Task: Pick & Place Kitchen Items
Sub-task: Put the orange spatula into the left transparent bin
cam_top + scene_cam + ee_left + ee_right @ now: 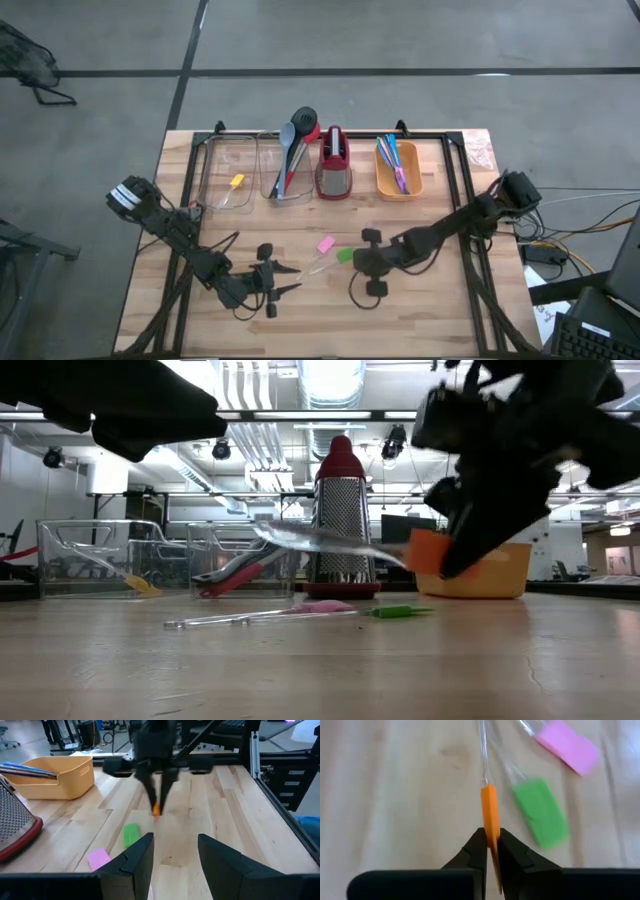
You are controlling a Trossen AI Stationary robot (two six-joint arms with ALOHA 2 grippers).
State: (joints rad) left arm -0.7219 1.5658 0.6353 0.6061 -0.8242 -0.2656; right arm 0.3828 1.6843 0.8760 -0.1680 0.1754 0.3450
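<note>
Left gripper (285,277) fingers apart, holding nothing, low left of grater (333,163). Pink (326,243) and green (345,254) spatulas lie flat below grater. Right gripper (490,841) clamped on orange spatula (490,817), just beside green one.

A lab or workshop, not a home kitchen: the wooden surface (300,300) stands on a bare concrete floor (400,40). Behind the grater (343,525), exposed ceiling ducts (240,400), strip lights (330,375) and monitors (400,528) show.
</note>
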